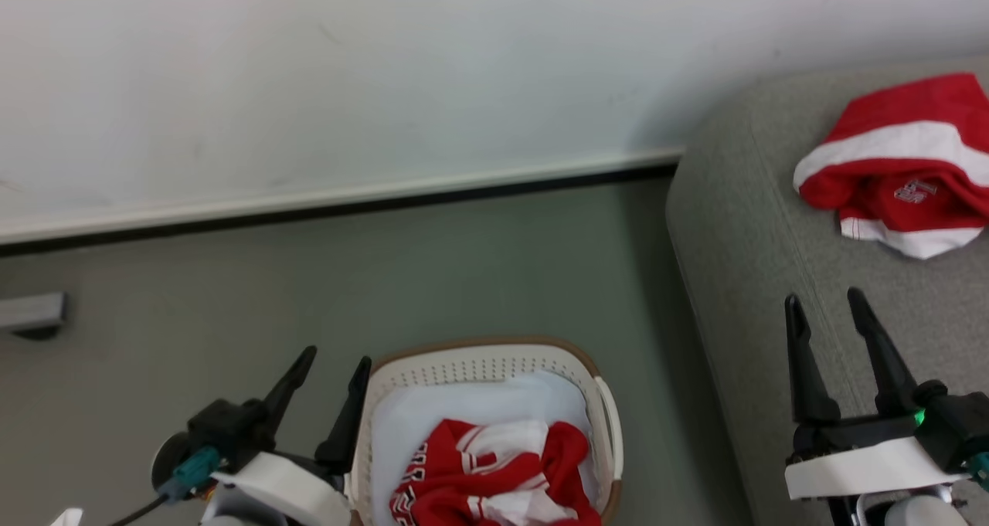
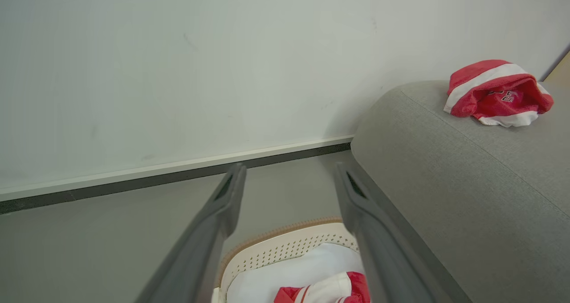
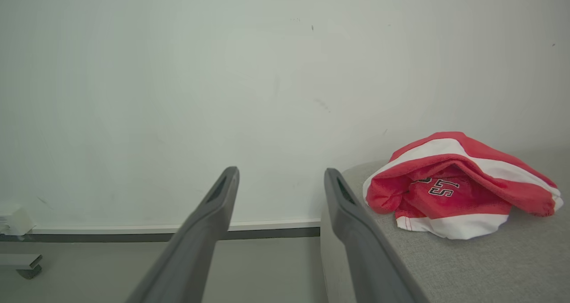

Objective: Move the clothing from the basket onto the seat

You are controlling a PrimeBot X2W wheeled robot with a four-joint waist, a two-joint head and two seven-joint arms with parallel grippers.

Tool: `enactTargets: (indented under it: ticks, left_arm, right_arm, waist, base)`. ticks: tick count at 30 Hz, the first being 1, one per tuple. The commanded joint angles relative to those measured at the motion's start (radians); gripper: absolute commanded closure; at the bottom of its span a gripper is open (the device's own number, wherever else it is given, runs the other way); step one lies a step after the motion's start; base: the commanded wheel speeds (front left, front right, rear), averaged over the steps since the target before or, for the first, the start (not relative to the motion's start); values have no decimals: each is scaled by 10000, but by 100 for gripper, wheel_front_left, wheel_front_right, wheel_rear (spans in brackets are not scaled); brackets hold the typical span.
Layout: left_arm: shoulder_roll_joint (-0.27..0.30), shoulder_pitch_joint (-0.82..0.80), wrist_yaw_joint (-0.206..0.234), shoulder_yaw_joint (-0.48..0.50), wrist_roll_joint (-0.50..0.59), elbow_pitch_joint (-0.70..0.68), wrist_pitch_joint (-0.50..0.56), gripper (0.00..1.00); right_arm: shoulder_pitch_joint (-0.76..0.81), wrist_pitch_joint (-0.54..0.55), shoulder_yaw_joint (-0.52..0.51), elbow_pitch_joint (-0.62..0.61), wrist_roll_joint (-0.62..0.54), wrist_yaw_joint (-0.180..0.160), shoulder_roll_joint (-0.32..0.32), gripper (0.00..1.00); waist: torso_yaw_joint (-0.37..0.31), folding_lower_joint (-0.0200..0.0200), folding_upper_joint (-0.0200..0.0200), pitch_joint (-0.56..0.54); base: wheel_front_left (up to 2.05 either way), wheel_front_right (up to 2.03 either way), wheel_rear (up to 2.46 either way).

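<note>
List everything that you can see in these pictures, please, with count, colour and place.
red garment: one, red with white stripes, crumpled on the seat.
red heap: one, red and white, inside the basket.
white pad: one, white, under the heap.
basket: one, cream with a brown rim, on the floor beside the seat.
seat: one, grey, right side.
grey block: one, on the floor, far left.
floor: grey-green.
wall: white, behind.
left gripper: one, dark, open, left of the basket.
right gripper: one, dark, open, over the seat.
</note>
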Motion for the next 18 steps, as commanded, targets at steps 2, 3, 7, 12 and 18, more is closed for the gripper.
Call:
enactTargets:
  ticks: [2,3,7,12,18]
  left_arm:
    - [342,-450,19,-503,-178,279,1,0]
    - [497,-623,20,-773,-274,437,-1,0]
    - [1089,-1355,20,-2130,-674,1156,8,0]
    - [1597,-2309,20,-3551,-1209,2042,181,0]
    - [1878,-3501,20,-4974,-1838,3104,751,0]
  right_arm:
    - [-310,3,-115,-230,-143,-22,61,0]
    - [-384,3,-163,-313,-188,-22,102,0]
    - [-684,3,-329,-567,-293,-22,197,0]
    - [-899,3,-349,-928,496,-22,220,0]
    - [-1070,3,-229,-1342,1157,-22,212,0]
  waist:
    - [-599,-2,0,1058]
    - [-709,-2,0,1270]
    - [-1130,-2,0,1924]
    - [-1534,-2,0,2524]
    - [-1997,-2,0,3340]
  base:
    - [0,0,0]
    - [0,0,0]
    - [0,0,0]
    - [0,0,0]
    - [0,0,0]
